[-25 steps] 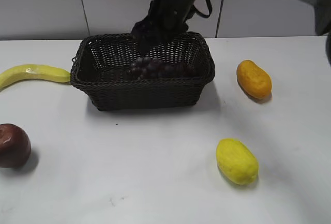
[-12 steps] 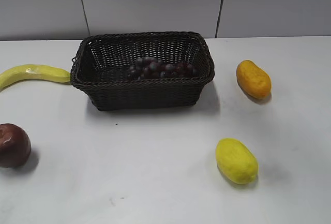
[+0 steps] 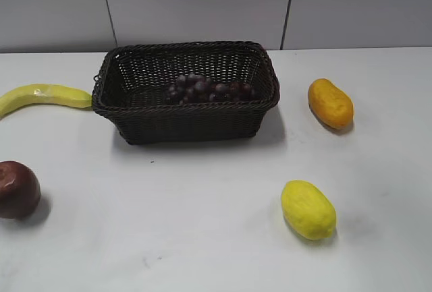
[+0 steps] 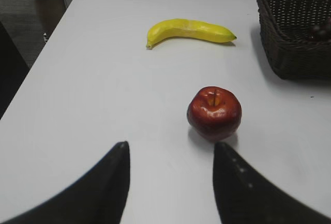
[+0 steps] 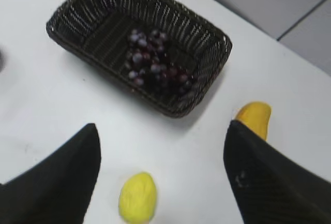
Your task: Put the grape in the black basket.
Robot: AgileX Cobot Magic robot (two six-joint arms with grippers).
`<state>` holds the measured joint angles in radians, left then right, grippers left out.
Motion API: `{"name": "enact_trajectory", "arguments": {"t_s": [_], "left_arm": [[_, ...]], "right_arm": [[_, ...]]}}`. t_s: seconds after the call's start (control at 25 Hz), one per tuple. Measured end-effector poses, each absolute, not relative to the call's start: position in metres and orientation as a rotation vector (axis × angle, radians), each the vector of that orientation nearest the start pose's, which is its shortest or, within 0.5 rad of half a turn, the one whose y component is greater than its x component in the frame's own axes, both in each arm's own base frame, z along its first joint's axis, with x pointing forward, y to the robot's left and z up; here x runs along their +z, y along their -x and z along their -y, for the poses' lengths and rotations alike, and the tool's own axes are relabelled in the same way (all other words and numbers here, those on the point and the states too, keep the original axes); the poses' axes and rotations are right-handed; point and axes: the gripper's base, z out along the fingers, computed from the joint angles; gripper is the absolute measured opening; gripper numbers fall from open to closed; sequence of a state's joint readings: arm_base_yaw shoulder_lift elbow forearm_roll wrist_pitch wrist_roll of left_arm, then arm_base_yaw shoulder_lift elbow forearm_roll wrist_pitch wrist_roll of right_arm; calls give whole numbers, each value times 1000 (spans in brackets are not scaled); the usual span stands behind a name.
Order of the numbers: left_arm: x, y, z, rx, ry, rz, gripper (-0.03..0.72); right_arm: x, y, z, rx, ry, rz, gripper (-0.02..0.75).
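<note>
The grape (image 3: 209, 90), a bunch of dark purple-red berries, lies inside the black basket (image 3: 185, 122) at the back middle of the table. The right wrist view shows the grape (image 5: 152, 66) in the basket (image 5: 72, 32) from above. A corner of the basket (image 4: 289, 32) shows in the left wrist view. No arm or gripper shows in the exterior view. My left gripper (image 4: 170, 149) is open and empty over the table, near the apple. My right gripper (image 5: 163, 131) is open and empty, high above the table in front of the basket.
A dark red apple (image 3: 17, 189) (image 4: 214, 112) sits at the left front. A banana (image 3: 40, 96) (image 4: 189, 31) lies left of the basket. An orange-yellow fruit (image 3: 331, 103) (image 5: 253, 118) lies to the right. A yellow lemon-like fruit (image 3: 308, 209) (image 5: 137, 199) lies at the front right.
One second ago the right arm was over the basket at the grape. It has withdrawn out of the exterior view, leaving the grape lying in the basket.
</note>
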<state>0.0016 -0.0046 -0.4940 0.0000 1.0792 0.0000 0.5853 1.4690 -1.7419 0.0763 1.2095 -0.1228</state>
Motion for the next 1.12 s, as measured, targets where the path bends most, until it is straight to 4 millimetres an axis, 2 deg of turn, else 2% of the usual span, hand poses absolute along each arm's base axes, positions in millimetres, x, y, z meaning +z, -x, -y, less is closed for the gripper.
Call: {"name": "enact_trajectory", "arguments": {"t_s": [0.28,0.48,0.64,0.84,1.12], "left_arm": [[274,6,0,1,2,-2064,489],[274,6,0,1,2,-2064,489],[274,6,0,1,2,-2064,489],[274,6,0,1,2,-2064,489],[274,6,0,1,2,-2064,489]], "right_arm": [[370,-204,-143,263,840,-2575,561],[338,-170,-120,266,775,-2643,566],[325,-151,-107,287,705,-2627,611],[315,-135,-82,289,519,-2635,619],[323,-110,-33,214,187,-2518,618]]}}
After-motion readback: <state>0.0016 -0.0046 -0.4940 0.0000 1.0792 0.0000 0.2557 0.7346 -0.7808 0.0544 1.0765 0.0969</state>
